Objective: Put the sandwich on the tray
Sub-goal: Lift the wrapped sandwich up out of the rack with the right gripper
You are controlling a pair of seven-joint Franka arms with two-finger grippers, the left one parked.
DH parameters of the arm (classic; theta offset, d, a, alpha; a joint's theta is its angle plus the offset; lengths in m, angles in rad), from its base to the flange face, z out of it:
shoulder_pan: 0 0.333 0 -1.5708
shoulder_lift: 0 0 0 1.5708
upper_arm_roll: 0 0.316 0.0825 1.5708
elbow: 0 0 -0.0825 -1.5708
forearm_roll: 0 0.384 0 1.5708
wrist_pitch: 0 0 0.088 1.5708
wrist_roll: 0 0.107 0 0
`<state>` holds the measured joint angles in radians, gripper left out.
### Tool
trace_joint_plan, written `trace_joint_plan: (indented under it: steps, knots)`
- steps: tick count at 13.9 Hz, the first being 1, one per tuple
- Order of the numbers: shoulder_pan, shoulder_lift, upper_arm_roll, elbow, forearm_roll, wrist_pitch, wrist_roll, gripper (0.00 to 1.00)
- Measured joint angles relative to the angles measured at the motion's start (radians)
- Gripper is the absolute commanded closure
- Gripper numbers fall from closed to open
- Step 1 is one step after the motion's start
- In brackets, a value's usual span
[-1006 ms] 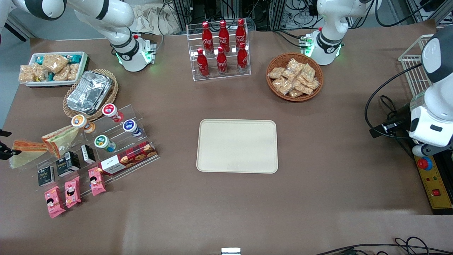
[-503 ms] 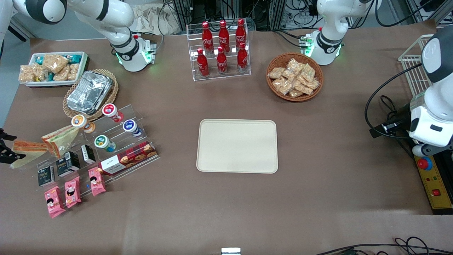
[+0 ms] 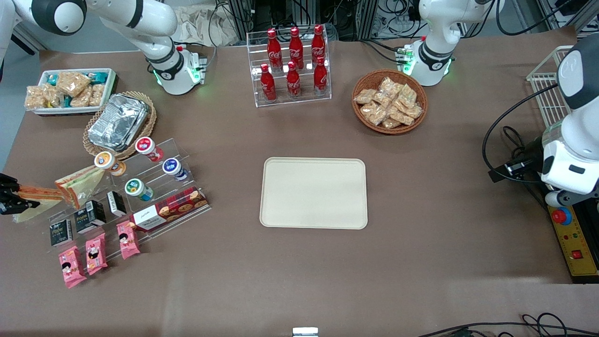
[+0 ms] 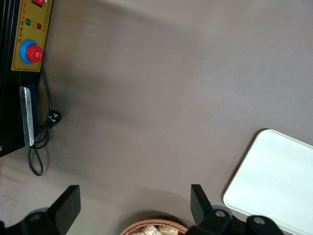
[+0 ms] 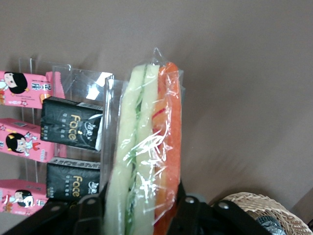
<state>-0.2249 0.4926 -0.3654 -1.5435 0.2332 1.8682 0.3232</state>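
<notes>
The sandwich (image 3: 40, 193), a plastic-wrapped wedge with pale bread and an orange-red and green edge, lies at the working arm's end of the table. My gripper (image 3: 10, 195) is shut on it. In the right wrist view the sandwich (image 5: 146, 147) stands on edge between the black fingers (image 5: 90, 203), which press on both its faces. A second wrapped wedge sandwich (image 3: 79, 185) leans on the clear rack just beside it. The cream tray (image 3: 313, 193) sits bare at the table's middle, well away from the gripper.
A clear stepped rack (image 3: 154, 187) beside the sandwich holds yogurt cups, black boxes (image 5: 73, 129) and pink packets (image 3: 96, 252). A foil container in a wicker basket (image 3: 118, 120) and a white snack bin (image 3: 70, 89) lie farther from the front camera. Cola bottles (image 3: 292, 61) and a snack basket (image 3: 389, 100) stand past the tray.
The gripper's fingers have drawn together around the sandwich's end; a second ago they stood wider apart on either side of it. The sandwich has hardly shifted.
</notes>
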Motion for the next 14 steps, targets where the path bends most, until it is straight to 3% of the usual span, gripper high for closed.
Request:
trace_joint_plan:
  steps: [6,10,14]
  knots:
    - [0.018,-0.024,0.005,0.025,0.0,0.001,-0.017,0.54]
    - [0.091,-0.078,0.007,0.046,-0.078,-0.034,-0.053,0.54]
    - [0.142,-0.119,0.011,0.057,-0.084,-0.065,-0.128,0.53]
